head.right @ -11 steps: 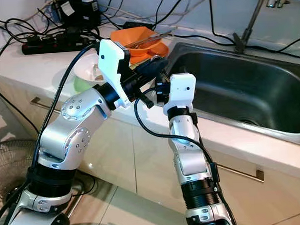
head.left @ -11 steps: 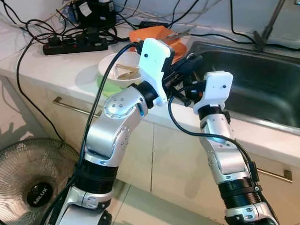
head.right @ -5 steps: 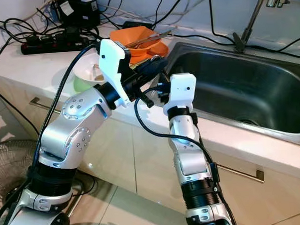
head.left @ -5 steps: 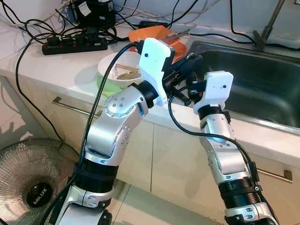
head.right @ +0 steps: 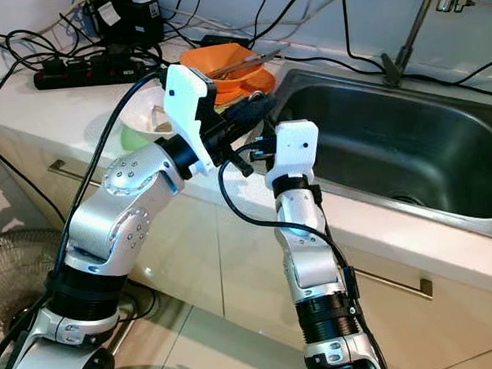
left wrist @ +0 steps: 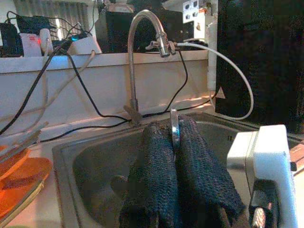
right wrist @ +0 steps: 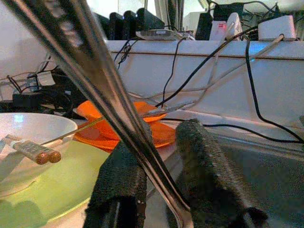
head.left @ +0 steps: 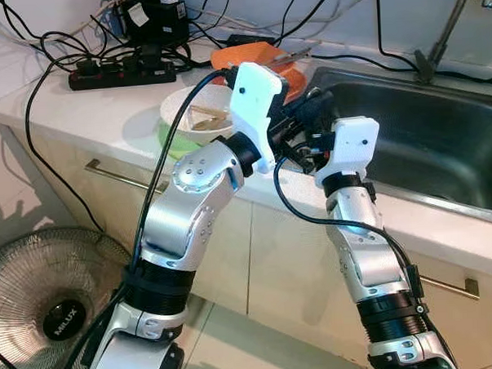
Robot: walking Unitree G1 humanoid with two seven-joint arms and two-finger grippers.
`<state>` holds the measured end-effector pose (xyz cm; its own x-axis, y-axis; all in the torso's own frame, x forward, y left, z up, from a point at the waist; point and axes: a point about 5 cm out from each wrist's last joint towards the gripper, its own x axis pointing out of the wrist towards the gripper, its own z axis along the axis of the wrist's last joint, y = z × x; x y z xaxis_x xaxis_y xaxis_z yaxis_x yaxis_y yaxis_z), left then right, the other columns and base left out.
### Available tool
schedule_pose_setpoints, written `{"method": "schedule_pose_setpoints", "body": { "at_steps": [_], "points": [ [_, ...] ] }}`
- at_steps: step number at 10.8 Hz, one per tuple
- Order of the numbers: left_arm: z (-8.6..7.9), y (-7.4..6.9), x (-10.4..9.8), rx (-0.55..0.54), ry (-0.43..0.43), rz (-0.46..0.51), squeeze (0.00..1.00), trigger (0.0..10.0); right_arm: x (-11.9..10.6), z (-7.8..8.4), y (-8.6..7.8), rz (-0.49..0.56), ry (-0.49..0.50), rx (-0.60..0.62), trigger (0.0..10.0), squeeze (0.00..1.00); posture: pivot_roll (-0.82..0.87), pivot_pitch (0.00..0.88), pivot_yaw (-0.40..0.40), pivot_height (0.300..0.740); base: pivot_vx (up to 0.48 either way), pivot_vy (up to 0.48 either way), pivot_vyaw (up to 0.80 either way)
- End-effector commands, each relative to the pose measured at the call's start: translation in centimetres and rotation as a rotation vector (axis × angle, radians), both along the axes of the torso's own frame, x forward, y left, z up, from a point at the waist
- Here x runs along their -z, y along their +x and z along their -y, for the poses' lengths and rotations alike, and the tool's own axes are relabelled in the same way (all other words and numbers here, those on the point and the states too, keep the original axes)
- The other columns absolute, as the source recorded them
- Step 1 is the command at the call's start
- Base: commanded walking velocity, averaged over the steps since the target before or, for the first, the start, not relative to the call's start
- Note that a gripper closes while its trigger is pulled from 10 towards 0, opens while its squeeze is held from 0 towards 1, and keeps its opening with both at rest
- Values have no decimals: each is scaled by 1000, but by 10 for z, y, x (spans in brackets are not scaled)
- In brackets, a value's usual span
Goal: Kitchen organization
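Right claw (right wrist: 159,190) shifted slightly left, chopsticks (right wrist: 33,151) in white bowl (right wrist: 28,126)

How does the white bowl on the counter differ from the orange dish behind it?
The white bowl is deep and rounded; the orange dish is shallower and flatter. The white bowl holds a wood-handled utensil, while thin metal sticks lie across the orange dish. The white bowl sits nearer the counter's front edge, the orange dish farther back by the sink corner. The white bowl rests on a green plate, the orange dish on the white counter.
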<state>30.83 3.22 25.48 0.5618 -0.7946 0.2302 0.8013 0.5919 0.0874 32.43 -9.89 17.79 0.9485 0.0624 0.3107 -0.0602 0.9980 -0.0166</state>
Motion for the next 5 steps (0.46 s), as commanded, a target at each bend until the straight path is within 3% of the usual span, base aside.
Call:
{"method": "schedule_pose_setpoints", "body": {
  "at_steps": [1,5],
  "points": [
    [3,0,-3,8,5,19,0,10000,-8,5,0,35,26,22,0,0,52,24,-4,740,0,0,0],
    [3,0,-3,-3,4,24,0,10000,-8,5,0,33,23,21,0,0,49,23,-6,740,0,0,0]
  ]
}}
